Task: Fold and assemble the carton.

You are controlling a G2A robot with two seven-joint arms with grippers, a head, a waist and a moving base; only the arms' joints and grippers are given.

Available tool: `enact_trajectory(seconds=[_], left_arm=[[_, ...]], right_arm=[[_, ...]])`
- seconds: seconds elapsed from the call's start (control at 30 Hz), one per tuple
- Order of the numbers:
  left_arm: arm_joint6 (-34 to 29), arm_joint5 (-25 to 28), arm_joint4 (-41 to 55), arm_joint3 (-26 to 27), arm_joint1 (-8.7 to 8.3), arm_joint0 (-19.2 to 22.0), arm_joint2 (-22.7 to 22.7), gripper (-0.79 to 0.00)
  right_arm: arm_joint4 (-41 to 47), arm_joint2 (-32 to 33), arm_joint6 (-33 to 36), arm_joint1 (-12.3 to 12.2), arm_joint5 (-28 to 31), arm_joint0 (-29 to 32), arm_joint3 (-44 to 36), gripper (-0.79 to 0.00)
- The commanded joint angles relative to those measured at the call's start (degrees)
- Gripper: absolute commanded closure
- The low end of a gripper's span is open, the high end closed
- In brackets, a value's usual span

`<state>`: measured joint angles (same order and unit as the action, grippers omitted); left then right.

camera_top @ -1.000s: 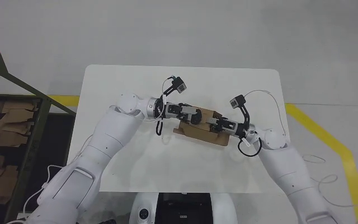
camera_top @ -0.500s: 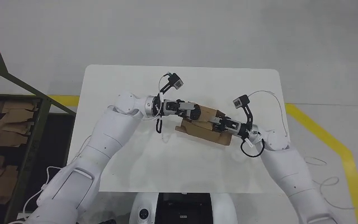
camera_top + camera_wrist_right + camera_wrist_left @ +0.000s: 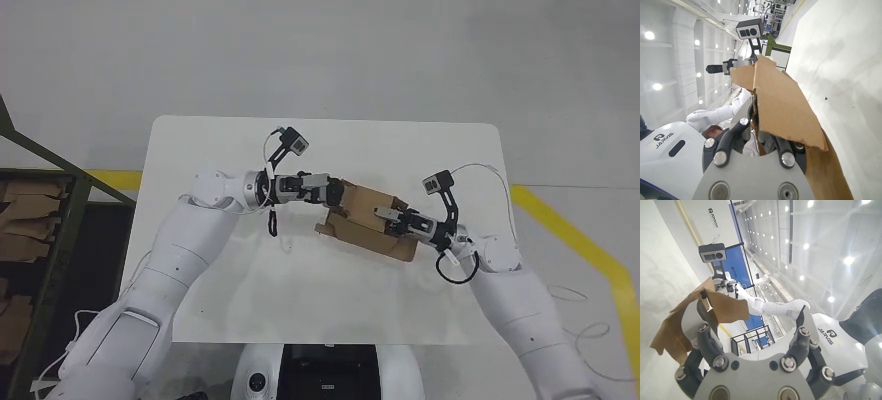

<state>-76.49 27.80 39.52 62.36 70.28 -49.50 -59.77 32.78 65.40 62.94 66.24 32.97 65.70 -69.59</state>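
A brown cardboard carton (image 3: 366, 216) is held slantwise above the middle of the white bench (image 3: 220, 290), its long side running from left to right. It is only half-formed as a long, shallow box. Its end flaps (image 3: 730, 308) are hanging loose and unfolded, bending outward, with ragged edges.

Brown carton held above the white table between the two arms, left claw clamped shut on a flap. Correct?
Not quite. The left claw is open, not clamped shut: the left wrist view shows its fingers spread wide, with one fingertip at a flap. The rest holds: the brown carton is held above the white table between the two arms.
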Motion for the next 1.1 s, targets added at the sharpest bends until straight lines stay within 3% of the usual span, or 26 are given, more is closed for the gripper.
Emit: enact_trajectory(seconds=[0.0,0.7,1.07], left_arm=[[0.24,0.24,-0.15,-0.53,-0.02,0.13,-0.19,-0.785],[0.68,0.68,-1.11,-2.92,0.72,1.54,1.16,-0.785],[1.11,1.1,-1.21,-3.33,0.59,1.05,0.35,-0.785]], right_arm=[[0.3,-0.1,0.5,-0.02,-0.19,0.39,-0.59,0.0],[-0.02,-3.42,1.59,0.61,-1.05,0.97,-3.62,0.0],[-0.4,-1.09,-3.1,0.52,0.7,0.22,-0.92,0.0]])
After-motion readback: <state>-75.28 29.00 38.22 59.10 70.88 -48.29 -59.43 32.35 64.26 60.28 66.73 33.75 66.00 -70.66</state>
